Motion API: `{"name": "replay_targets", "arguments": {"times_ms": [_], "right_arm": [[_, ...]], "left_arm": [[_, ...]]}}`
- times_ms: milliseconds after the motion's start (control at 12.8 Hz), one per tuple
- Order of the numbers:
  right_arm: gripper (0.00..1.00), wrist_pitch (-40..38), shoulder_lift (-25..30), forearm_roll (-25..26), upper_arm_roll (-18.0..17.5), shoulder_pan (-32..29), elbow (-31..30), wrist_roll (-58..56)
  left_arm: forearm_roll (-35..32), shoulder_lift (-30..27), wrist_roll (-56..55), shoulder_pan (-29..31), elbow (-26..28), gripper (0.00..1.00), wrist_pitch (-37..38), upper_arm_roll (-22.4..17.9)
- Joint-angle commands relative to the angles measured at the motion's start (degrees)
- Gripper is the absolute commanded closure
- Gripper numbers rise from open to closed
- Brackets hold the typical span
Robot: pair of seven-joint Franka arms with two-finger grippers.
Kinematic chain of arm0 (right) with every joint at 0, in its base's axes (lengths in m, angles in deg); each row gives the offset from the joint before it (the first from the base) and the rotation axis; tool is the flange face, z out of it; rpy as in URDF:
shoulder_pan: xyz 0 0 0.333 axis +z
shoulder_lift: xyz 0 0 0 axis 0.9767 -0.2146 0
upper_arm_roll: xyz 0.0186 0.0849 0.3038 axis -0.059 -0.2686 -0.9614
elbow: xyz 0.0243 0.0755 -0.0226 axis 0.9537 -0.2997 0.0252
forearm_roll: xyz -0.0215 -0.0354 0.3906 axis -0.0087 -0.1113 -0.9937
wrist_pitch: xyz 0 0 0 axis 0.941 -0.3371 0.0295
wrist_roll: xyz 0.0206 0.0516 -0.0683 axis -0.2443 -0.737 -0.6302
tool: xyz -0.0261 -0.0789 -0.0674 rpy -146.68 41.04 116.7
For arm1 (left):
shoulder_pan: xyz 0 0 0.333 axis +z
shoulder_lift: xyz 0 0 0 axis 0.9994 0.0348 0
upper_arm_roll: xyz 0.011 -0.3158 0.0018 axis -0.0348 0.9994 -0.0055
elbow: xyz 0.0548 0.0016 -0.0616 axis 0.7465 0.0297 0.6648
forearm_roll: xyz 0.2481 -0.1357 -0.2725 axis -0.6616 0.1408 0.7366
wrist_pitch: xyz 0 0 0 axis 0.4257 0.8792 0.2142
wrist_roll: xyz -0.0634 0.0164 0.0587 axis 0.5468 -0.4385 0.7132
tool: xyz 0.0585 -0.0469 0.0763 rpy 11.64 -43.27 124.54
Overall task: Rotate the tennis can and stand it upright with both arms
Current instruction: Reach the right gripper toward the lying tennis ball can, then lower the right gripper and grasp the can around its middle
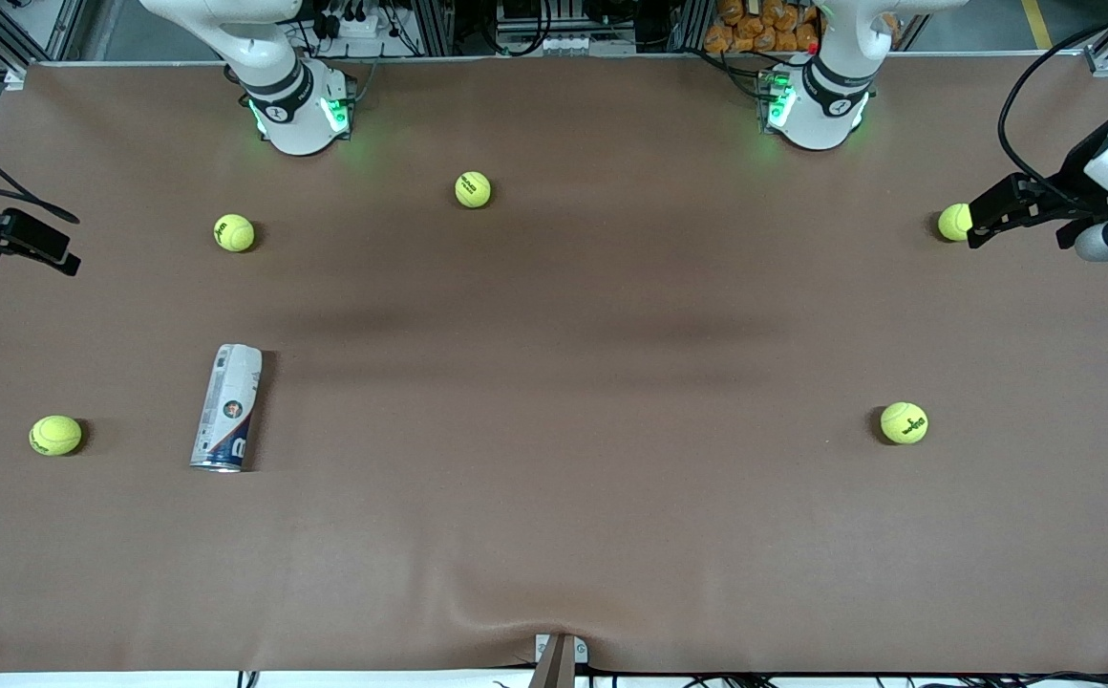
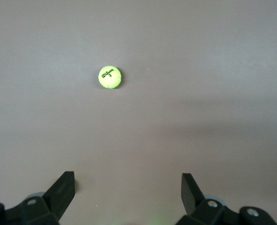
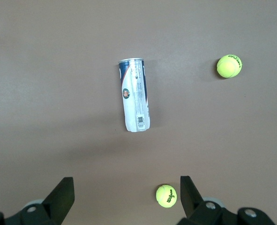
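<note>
The tennis can (image 1: 227,409) lies on its side on the brown table toward the right arm's end, its silvery rim pointing at the front camera. It also shows in the right wrist view (image 3: 135,95), white and dark blue with a small round emblem. My right gripper (image 1: 65,256) hangs high over the right arm's end of the table, open and empty (image 3: 127,190), well apart from the can. My left gripper (image 1: 982,227) hangs high over the left arm's end of the table, open and empty (image 2: 128,187).
Several yellow-green tennis balls lie scattered: one beside the can (image 1: 55,435), one farther from the camera (image 1: 233,232), one near the bases (image 1: 473,189), and two at the left arm's end (image 1: 904,422) (image 1: 953,222). The table mat (image 1: 554,382) is wide.
</note>
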Motion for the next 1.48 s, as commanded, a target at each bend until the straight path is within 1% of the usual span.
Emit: {"name": "replay_targets", "arguments": {"times_ms": [0,234,391,547,781,859,1016,1094,1328,1406], "right_arm": [[0.00,-0.5,0.3,0.0,-0.4,-0.5,-0.3,0.3],[0.00,-0.5,0.1,0.0,-0.4,-0.4,-0.3,0.2],[0.00,0.7,-2.4,0.0,-0.4,-0.1,-2.2,0.2],[0.00,4.4,-7.7,0.0,-0.5,-0.4,-3.2,-0.1],[0.00,15.7,-21.5,-0.2,-0.6,-0.3,-3.3,-2.3],[0.00,19.4,-25.1,-0.5,-0.6,-0.4,-3.3,-4.3],[0.00,24.3,-31.6,-0.6,-0.6,-0.1,-3.5,-5.0],[0.00,26.4,-33.0,-0.6,-0.6,0.3,-5.0,-5.1],[0.00,36.0,-34.3,-0.5,-0.6,0.6,-11.1,-5.8],[0.00,37.5,-34.9,-0.5,-0.6,0.4,-11.9,-6.0]], "left_arm": [[-0.9,0.2,0.6,0.4,-0.8,0.00,1.1,0.3],[-0.9,0.2,0.6,0.4,-0.9,0.00,1.1,0.3],[-0.9,0.3,0.6,0.4,-0.9,0.00,1.1,0.2],[-0.9,0.7,0.7,0.5,-0.8,0.00,1.1,0.2],[-0.9,0.9,1.0,1.2,-0.7,0.00,1.1,0.2],[-0.9,1.0,1.0,1.2,-0.7,0.00,1.1,0.3],[-0.9,1.1,0.9,1.2,-0.7,0.00,1.1,0.3],[-0.9,1.1,0.9,1.2,-0.7,0.00,1.1,0.3],[-0.9,1.1,0.9,1.3,-0.7,0.00,1.1,0.3],[-0.9,1.1,0.9,1.2,-0.6,0.00,1.1,0.3]]}}
